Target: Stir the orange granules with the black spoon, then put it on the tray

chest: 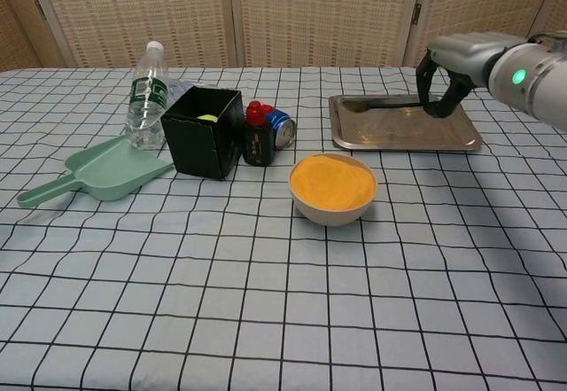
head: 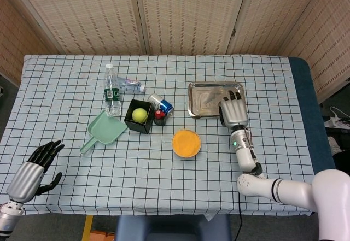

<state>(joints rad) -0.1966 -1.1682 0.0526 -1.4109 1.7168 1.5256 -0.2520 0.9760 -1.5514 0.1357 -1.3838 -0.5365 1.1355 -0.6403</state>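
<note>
The white bowl of orange granules (head: 186, 143) (chest: 333, 185) stands in the middle of the table with nothing in it but the granules. My right hand (head: 232, 111) (chest: 446, 79) is over the right half of the steel tray (head: 197, 112) (chest: 403, 140). It pinches the handle end of the black spoon (chest: 383, 103). The spoon lies almost flat, its bowl end low over the tray's left part; I cannot tell whether it touches the metal. My left hand (head: 34, 168) hovers open above the table's near left corner, holding nothing.
Left of the bowl stand a black box with a yellow-green ball (head: 139, 115), a small red-capped bottle (chest: 257, 143) and a tipped can (head: 162, 105). A water bottle (head: 111, 92) and a green scoop (head: 104, 129) lie further left.
</note>
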